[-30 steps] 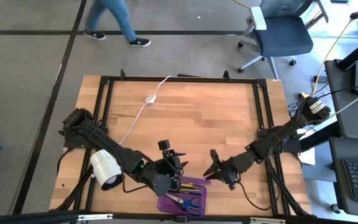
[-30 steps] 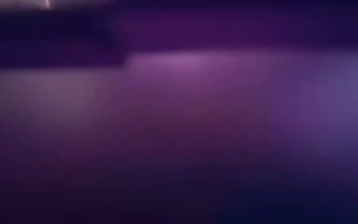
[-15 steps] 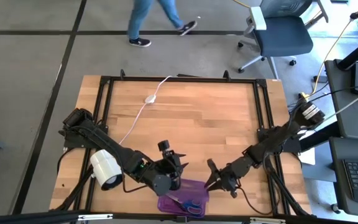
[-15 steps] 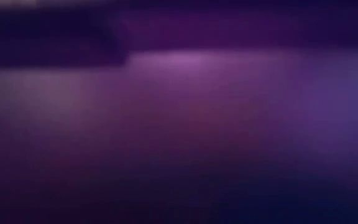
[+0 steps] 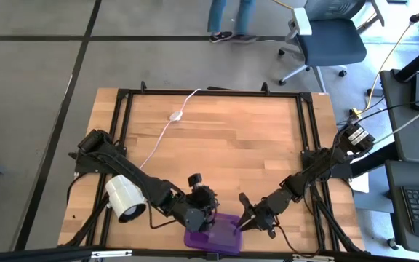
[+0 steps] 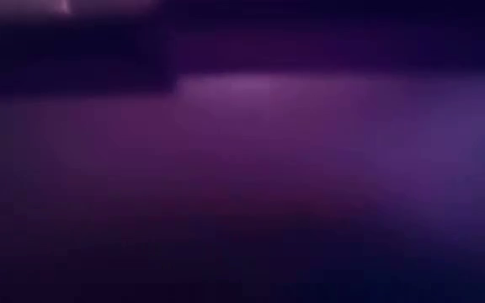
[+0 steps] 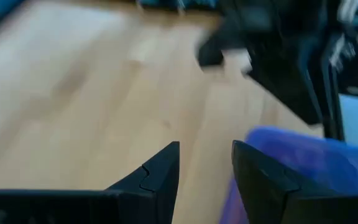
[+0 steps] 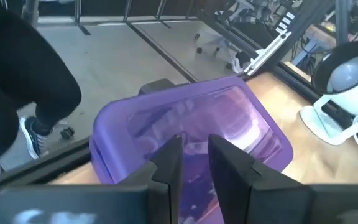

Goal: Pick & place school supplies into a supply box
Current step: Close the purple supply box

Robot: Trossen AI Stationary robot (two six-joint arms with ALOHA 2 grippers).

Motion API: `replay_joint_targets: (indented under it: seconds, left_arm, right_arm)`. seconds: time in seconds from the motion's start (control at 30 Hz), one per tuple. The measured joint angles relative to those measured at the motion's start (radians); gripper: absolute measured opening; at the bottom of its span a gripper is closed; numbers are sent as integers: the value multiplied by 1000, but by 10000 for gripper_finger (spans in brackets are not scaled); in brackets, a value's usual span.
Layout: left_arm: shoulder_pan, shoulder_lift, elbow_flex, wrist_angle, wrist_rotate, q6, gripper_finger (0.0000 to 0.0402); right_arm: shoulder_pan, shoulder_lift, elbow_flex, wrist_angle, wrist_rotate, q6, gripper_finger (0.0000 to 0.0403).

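The supply box (image 5: 213,234), translucent purple, lies at the table's near edge. Its lid (image 8: 191,118) is tilted over the lower half. In the high view the lid covers the school supplies. My right gripper (image 5: 240,222) is at the box's right side, its fingers narrowly open against the lid (image 8: 195,149). My left gripper (image 5: 204,212) stands open at the box's far left corner; bare wood shows between its fingers (image 7: 205,155) and the purple box (image 7: 303,162) lies beside one finger. The low view shows only purple blur. My right gripper meets the lid's outer face (image 8: 194,127) with its fingertips (image 8: 169,152), coming from the table's right and slanting slightly down. The lid leans tilted over the lower half; the fingers themselves hide the exact place of touch. I cannot tell whether my left gripper touches the box.
A white lamp (image 5: 124,198) stands left of the box, by my left arm. Its white cable with an oval switch (image 5: 174,115) runs to the far edge. Black frame rails (image 5: 308,145) border the table. A person's legs (image 5: 231,18) and an office chair (image 5: 326,36) are beyond it.
The box's lid stood raised at the far side, showing pens and scissors. It has since swung over the near half. My right gripper has moved toward the table's near edge, following the lid. My left gripper has rolled at the wrist and stays by the box's far left corner.
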Motion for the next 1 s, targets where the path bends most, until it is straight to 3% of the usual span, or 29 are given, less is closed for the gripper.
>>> replay_joint_targets:
  seconds: [0.2,0.33,0.5,1.0]
  left_arm:
    - [0,79,0,14,120,-72,139]
    - [-1,118,0,32,255,-116,139]
    - [-12,153,0,80,385,-141,139]
    - [-24,156,-10,65,389,-244,139]
  right_arm:
    - [0,0,6,3,-2,120,82]
    - [0,0,15,0,-2,221,82]
    - [13,0,35,-9,-1,246,82]
    - [20,0,44,-52,-1,300,82]
